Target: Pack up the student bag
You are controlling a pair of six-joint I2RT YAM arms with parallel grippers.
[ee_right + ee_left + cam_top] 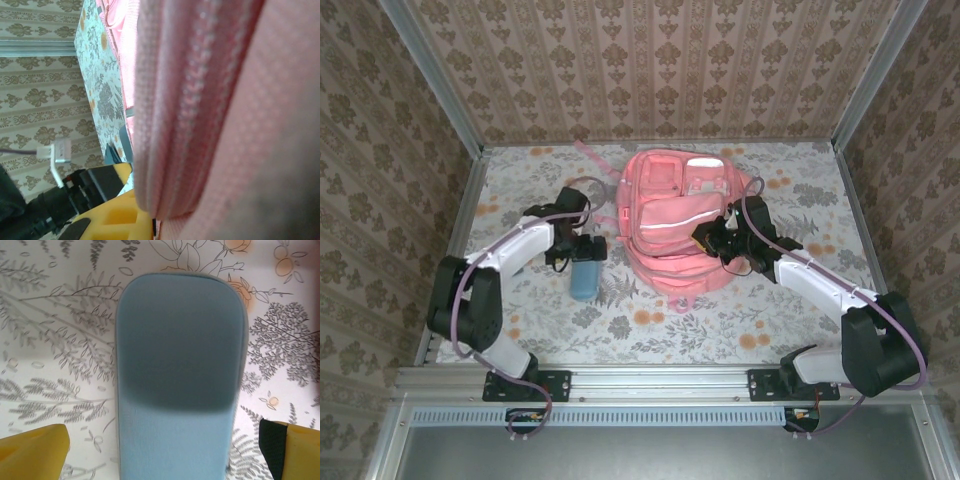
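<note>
Pink bag (675,215) lies mid-tabletop (770,320) toward the far side, seen from above, with the left claw (582,245) over a teal case (585,282) just left of it and the right claw (718,240) at its right flank. At the left wrist, the case lies flat between yellow fingers (32,452) spread wide apart, clear of both. At the right wrist, the claw is clamped on a fold of the bag beside its zip (195,100).

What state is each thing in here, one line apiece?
left gripper: open, astride the pencil case, not touching it.
right gripper: shut on a fold of the student bag.
pencil case: lying flat on the table, unheld.
student bag: lying on the table, right side pinched.
</note>
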